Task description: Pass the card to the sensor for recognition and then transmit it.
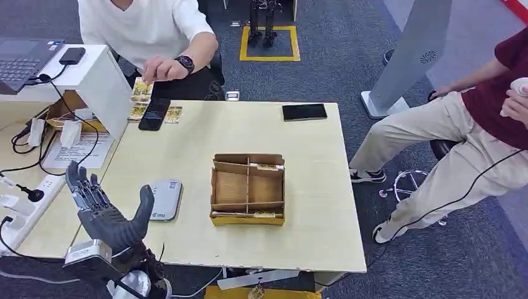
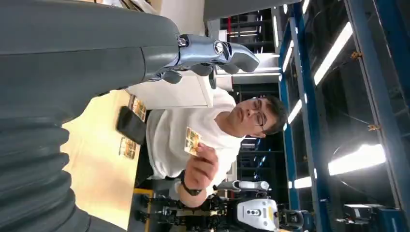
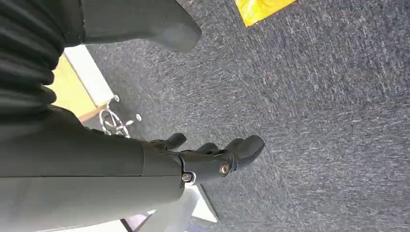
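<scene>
A robotics lab or demo hall is indicated. Grey carpet [image 1: 373,50] is laid throughout, and a yellow-taped square [image 1: 269,43] is marked on it around a standing robot's legs [image 1: 263,22]. A laptop [image 1: 23,59] and power strip [image 1: 28,202] are seen beside the desk's [image 1: 324,205] left edge. Blue steel framing [image 2: 367,72] and strip lights [image 2: 331,53] are caught overhead.

One bench [image 1: 311,205] is carrying one cardboard divider box [image 1: 248,189], one grey card sensor [image 1: 164,199] and two dark phones, one [image 1: 154,114] at the far left edge and one [image 1: 304,112] at the far right. Two people are sitting by it, one in white [image 1: 146,25] and one in dark red [image 1: 498,93]. One laptop [image 1: 25,59] is lying at the far left, and one white power strip [image 1: 25,205] is lying beside the bench. One card [image 2: 192,140] is showing in the person's raised hand [image 2: 200,169].
</scene>
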Motion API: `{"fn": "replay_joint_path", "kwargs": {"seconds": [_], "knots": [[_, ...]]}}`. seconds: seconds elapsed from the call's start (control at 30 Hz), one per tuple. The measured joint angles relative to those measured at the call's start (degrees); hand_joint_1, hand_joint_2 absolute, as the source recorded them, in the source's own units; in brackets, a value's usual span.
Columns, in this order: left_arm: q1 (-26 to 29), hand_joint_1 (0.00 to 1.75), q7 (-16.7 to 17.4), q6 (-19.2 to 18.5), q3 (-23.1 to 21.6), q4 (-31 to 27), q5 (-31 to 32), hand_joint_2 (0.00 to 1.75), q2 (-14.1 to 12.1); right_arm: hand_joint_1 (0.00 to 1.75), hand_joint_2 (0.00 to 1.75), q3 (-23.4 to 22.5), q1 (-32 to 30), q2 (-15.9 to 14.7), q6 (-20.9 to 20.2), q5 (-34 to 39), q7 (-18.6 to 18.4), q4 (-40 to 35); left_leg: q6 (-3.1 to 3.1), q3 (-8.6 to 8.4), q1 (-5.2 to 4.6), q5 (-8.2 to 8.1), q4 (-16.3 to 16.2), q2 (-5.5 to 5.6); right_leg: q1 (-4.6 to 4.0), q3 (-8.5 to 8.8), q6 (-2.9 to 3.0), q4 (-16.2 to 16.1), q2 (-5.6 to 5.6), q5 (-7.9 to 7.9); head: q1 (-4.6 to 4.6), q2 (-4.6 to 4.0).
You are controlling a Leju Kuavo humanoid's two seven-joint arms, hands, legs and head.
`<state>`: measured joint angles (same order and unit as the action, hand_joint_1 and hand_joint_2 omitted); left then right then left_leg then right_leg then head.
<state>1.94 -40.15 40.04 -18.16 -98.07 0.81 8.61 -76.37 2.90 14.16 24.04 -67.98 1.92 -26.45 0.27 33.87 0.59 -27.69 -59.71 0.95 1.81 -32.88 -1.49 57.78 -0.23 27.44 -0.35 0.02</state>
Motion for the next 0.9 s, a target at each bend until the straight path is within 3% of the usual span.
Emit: {"fn": "replay_joint_path", "kwargs": {"seconds": [0.1,0.2,0.3,0.37,0.47,0.6,0.8,0.9], "knots": [[-0.01,0.0,0.0,0.0,0.0,0.2,0.72,1.75,0.0,0.0,1.75,0.42,-0.03,-0.11,0.17,-1.01,-0.33,0.13,0.0,0.0,0.0,0.0,0.0,0.0,0.0,0.0,0.0,0.0,0.0,0.0,0.0,0.0],[-0.01,0.0,0.02,0.0,0.81,0.61,6.16,1.75,0.5,0.0,1.75,0.92,-0.02,-0.28,0.35,-1.27,-0.52,0.37,0.0,0.0,0.0,0.0,0.0,0.0,0.0,0.0,0.0,0.0,0.0,0.0,0.0,0.0],[0.0,0.0,0.0,0.0,3.92,0.44,24.43,1.75,2.73,0.0,1.75,1.07,0.01,-0.68,0.24,-1.18,-0.09,0.81,0.0,0.02,-0.01,0.0,0.0,0.01,0.01,0.01,0.0,0.0,-0.01,0.0,0.0,0.0],[-0.04,0.0,0.0,0.04,5.68,0.35,30.34,1.75,3.78,0.0,1.75,1.29,0.07,-1.07,0.17,-1.18,0.09,1.25,0.0,0.0,-0.02,0.0,0.0,0.0,0.01,0.01,0.0,0.0,0.01,0.0,0.02,0.0],[-0.02,0.0,0.02,0.11,6.97,0.35,26.99,1.75,4.81,0.0,1.75,1.35,0.08,-1.55,0.37,-0.85,0.26,1.73,0.0,0.0,-0.01,0.0,0.0,0.01,0.01,0.0,0.0,0.0,-0.01,0.0,-0.02,-0.02],[-0.35,0.0,0.88,0.09,6.95,1.72,12.55,1.75,5.0,0.0,1.75,1.36,0.06,-1.62,1.07,-0.17,0.26,1.75,0.0,-0.03,0.0,0.0,0.0,0.0,0.0,-0.01,0.0,0.0,0.0,0.0,-0.02,0.0],[-4.66,0.0,3.52,0.02,8.05,5.99,23.81,1.75,4.66,0.0,1.75,1.44,0.17,-2.05,0.48,-1.64,0.26,1.64,-0.02,-0.02,0.02,0.03,0.0,0.0,-0.01,0.03,0.0,0.01,0.01,-0.03,0.0,0.0],[-7.52,0.0,2.44,0.02,11.13,8.31,33.08,1.75,5.31,0.0,1.75,1.88,0.2,-2.73,0.48,-2.32,0.46,2.32,0.0,-0.02,0.0,0.05,-0.01,0.01,0.0,0.03,0.0,0.0,0.0,-0.04,0.0,-0.02]]}}
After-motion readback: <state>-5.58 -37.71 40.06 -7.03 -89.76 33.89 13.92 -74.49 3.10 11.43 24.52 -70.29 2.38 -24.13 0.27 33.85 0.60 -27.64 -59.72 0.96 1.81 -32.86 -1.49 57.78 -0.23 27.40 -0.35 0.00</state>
